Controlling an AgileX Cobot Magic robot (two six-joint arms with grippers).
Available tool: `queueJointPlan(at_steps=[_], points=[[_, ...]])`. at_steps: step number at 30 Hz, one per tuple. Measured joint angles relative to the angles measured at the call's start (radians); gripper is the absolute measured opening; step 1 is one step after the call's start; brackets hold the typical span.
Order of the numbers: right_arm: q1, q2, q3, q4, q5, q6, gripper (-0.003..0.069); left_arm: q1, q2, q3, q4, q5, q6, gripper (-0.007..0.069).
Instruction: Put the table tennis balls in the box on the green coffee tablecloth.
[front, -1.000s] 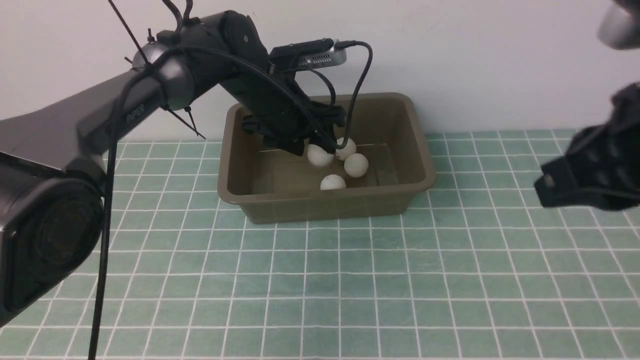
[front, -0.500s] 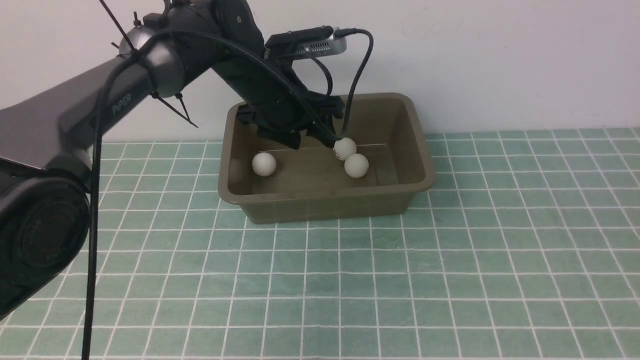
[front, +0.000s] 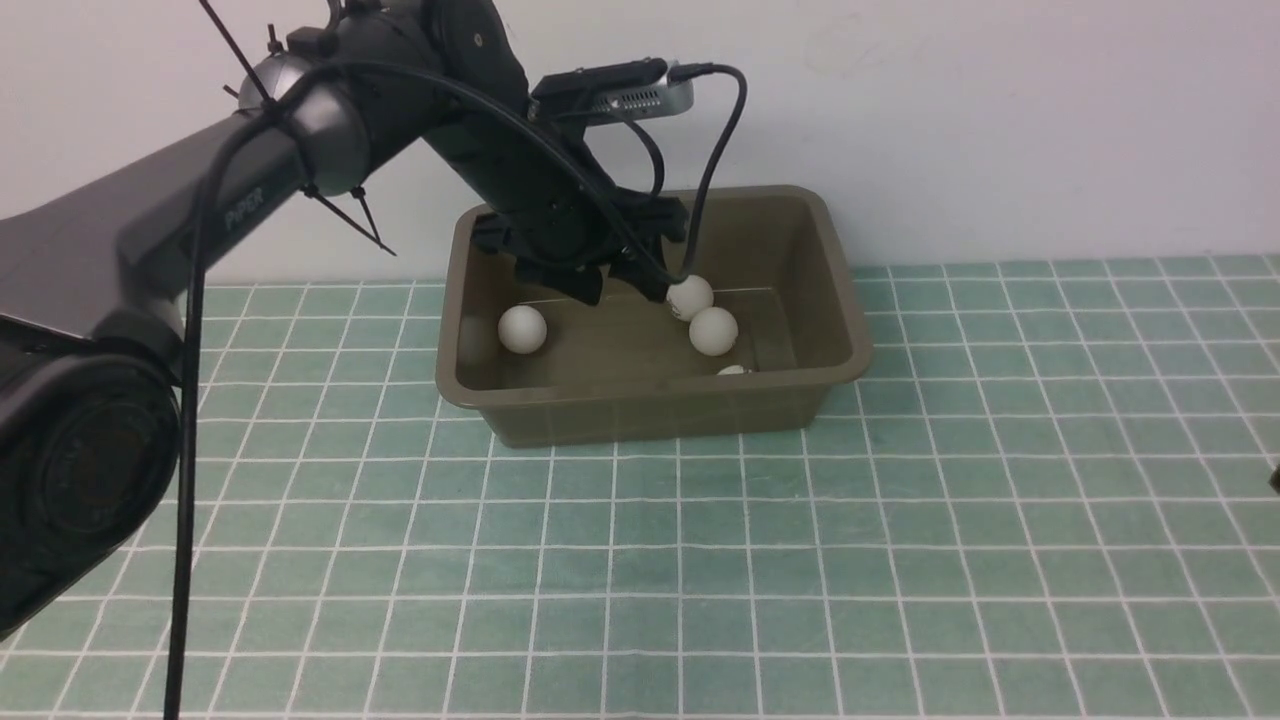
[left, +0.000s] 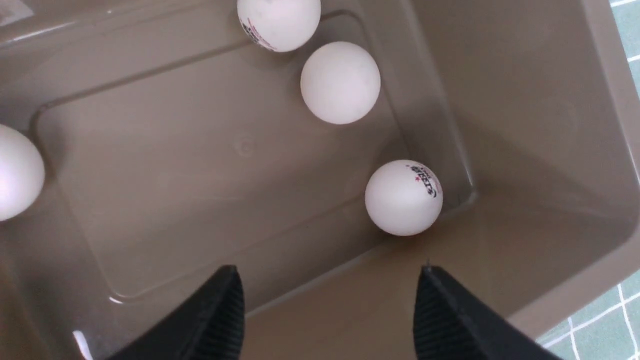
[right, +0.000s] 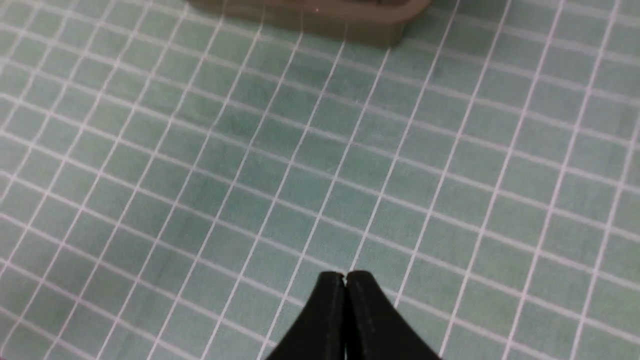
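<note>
The olive-brown box (front: 845, 330) stands on the green checked tablecloth (front: 700, 560) at the back middle. Several white table tennis balls lie inside it: one at the left (front: 522, 329), two together at the back right (front: 690, 296) (front: 713, 331), and one half hidden behind the front wall (front: 733, 370). My left gripper (front: 620, 288) hangs open and empty over the box's inside. The left wrist view shows its spread fingertips (left: 222, 310) above the box floor (left: 200, 165), with a printed ball (left: 403, 197) nearest. My right gripper (right: 345, 276) is shut and empty over bare cloth.
A white wall (front: 1000, 120) runs close behind the box. The left arm and its cable (front: 715, 170) reach over the box's back left. In the right wrist view a corner of the box (right: 325, 22) lies far ahead of the gripper, with checked cloth (right: 450, 175) between.
My left gripper has risen a little. One ball rolled from under it to the box's left side; another rolled to the front right. My right arm has drawn back out of the front view.
</note>
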Motion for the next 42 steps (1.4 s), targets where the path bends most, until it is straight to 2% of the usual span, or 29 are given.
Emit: queueJointPlan(at_steps=[14, 16, 19, 24, 27, 30, 36, 38, 42], points=[[0.0, -0.002, 0.012, -0.001, -0.001, 0.0, -0.0018, 0.0, 0.0, 0.0, 0.001, -0.002, 0.016, 0.0415], [-0.004, -0.032, 0.048, 0.036, 0.003, 0.0, -0.0018, 0.0, -0.002, 0.0, 0.007, 0.0, 0.016, 0.0415], [-0.083, -0.141, 0.14, 0.118, 0.034, 0.0, -0.0018, 0.0, -0.015, 0.0, 0.035, 0.011, 0.016, 0.0415], [-0.263, -0.319, 0.281, 0.141, 0.128, 0.0, -0.0018, 0.0, -0.081, 0.0, 0.13, 0.076, 0.015, 0.0393], [-0.34, -0.363, 0.349, 0.143, 0.164, 0.0, -0.0018, 0.0, -0.122, 0.0, 0.167, 0.128, 0.015, 0.0359], [-0.367, -0.367, 0.364, 0.135, 0.181, 0.001, -0.0018, 0.0, -0.181, 0.0, 0.218, 0.184, 0.014, 0.0302], [-0.369, -0.368, 0.364, 0.113, 0.181, 0.001, -0.0018, 0.0, -0.336, 0.0, 0.319, 0.232, 0.007, 0.0176], [-0.369, -0.368, 0.364, 0.113, 0.181, 0.001, -0.0018, -0.001, -0.423, 0.016, 0.357, 0.236, 0.006, 0.011], [-0.369, -0.368, 0.364, 0.113, 0.181, 0.001, -0.0018, -0.037, -0.604, 0.096, 0.377, 0.237, 0.005, 0.0015]])
